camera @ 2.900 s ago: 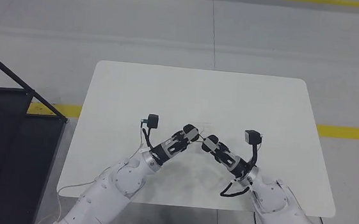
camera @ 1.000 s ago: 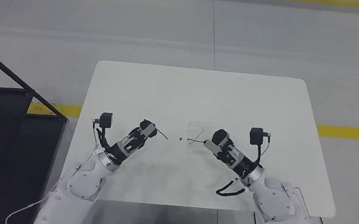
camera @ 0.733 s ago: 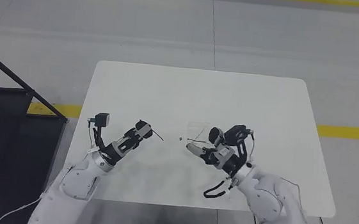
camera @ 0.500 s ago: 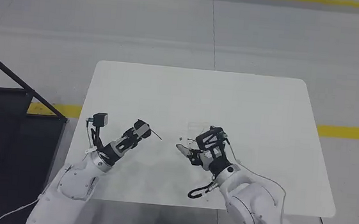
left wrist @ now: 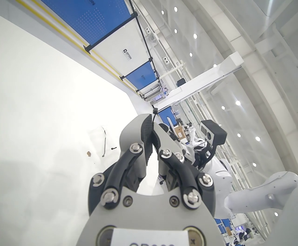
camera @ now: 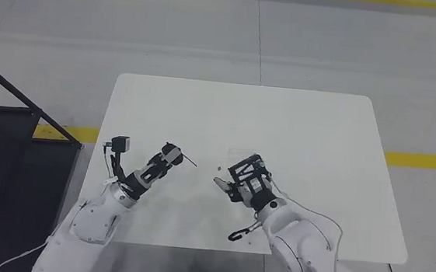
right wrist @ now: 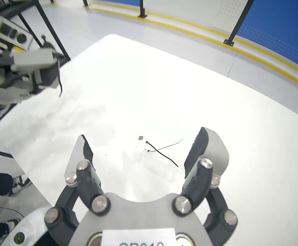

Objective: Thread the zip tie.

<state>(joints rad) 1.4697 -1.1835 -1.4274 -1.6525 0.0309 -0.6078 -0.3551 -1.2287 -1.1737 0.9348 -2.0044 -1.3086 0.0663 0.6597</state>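
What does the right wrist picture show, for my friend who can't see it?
The right tool hangs open over a white table, with two thin zip ties lying crossed on the table just beneath it. Farther off, the left tool grips a black zip tie that dangles from it.

The left arm [camera: 98, 217] and right arm [camera: 306, 239] are glossy white shells with rounded joints and black wrists. A black cable [camera: 241, 233] loops beside the right forearm. The left gripper [left wrist: 152, 130] and right gripper [right wrist: 142, 137] each have a grey metal base [right wrist: 139, 209], black links [right wrist: 200, 186], silver screws [right wrist: 97, 202], 2 ribbed black pads [right wrist: 196, 149] and a white printed label [right wrist: 139, 236].
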